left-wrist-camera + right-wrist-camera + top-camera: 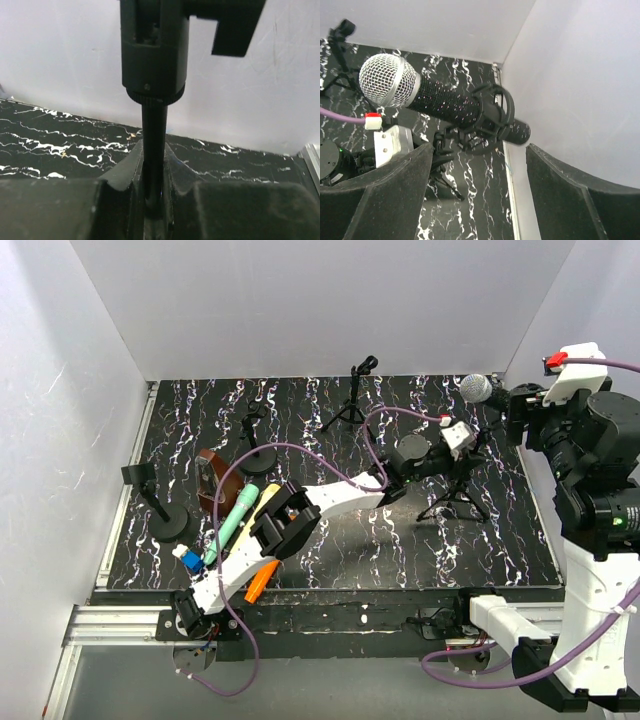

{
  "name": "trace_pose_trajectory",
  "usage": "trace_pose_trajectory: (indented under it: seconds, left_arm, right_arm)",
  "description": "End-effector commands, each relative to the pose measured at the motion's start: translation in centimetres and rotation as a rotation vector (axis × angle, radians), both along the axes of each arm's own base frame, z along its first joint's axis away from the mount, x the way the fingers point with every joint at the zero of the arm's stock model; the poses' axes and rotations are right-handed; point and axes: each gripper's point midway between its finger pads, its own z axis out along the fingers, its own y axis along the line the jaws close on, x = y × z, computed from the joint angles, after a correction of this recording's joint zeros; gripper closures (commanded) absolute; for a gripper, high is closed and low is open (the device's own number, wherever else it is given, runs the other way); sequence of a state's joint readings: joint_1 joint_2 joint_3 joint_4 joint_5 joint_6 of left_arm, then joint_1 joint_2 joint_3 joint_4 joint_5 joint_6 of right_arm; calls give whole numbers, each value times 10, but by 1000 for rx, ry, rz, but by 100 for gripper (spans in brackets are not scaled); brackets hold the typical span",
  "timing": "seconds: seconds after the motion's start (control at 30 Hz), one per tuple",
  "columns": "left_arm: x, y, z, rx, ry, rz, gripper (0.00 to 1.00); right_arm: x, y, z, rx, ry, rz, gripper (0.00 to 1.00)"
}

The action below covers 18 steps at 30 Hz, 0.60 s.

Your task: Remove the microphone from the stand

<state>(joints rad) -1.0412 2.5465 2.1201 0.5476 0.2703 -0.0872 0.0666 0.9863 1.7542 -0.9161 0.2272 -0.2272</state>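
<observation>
Setting: a black marbled table (350,552) walled in white, with both arms reaching toward the right side of the top view
Microphone: the microphone (445,105) has a black body and a silver mesh head; it lies tilted in its holder with the head toward the upper left of the right wrist view, and in the top view it sits at the upper right, near the wall
Stand: the black tripod stand (154,125) shows its thin pole running down the middle of the left wrist view; its clip (495,117) rings the rear part of the microphone body
Left gripper: the left gripper (152,172) is clamped around the stand's pole just below the thick collar
Right gripper: the right gripper (479,150) has its fingers spread wide and grips nothing; the microphone lies beyond them and touches neither finger
Step in hand: judged to be the right gripper's approach to the microphone while the left steadies the stand
Doing it well: probably best to close across the bare body between the mesh head and the clip, then draw the microphone out along its own length rather than lifting straight up
Risk: a sideways pull could tip the tripod if the left grip slips
</observation>
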Motion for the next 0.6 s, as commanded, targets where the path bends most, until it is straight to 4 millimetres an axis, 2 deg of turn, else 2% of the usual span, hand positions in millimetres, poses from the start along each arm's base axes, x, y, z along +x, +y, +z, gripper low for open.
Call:
trace_pose_trajectory:
  seconds: [0.0, 0.07, 0.1, 0.2, 0.33, 0.47, 0.53, 0.57]
  left_arm:
    - [4, 41, 68, -22, -41, 4, 100]
    - [4, 63, 75, 9, -57, 5, 100]
    - [3, 75, 84, 17, -70, 6, 100]
    - [1, 111, 93, 55, -75, 21, 100]
    - [-3, 160, 87, 114, -71, 44, 100]
    - [-9, 207, 77, 150, -67, 73, 100]
    - [-18, 230, 79, 166, -104, 94, 100]
    - [-18, 239, 71, 182, -93, 104, 100]
  right_arm:
    - [8, 22, 36, 0, -164, 137, 18]
    - [18, 38, 39, 30, -170, 215, 17]
    - [21, 51, 44, 56, -175, 278, 17]
    - [28, 84, 52, 131, -157, 449, 16]
    - [13, 134, 58, 136, -144, 780, 15]
    - [3, 160, 52, 196, -89, 962, 16]
    - [-5, 169, 48, 206, -81, 1041, 17]
    - [-7, 172, 46, 207, -82, 1063, 17]
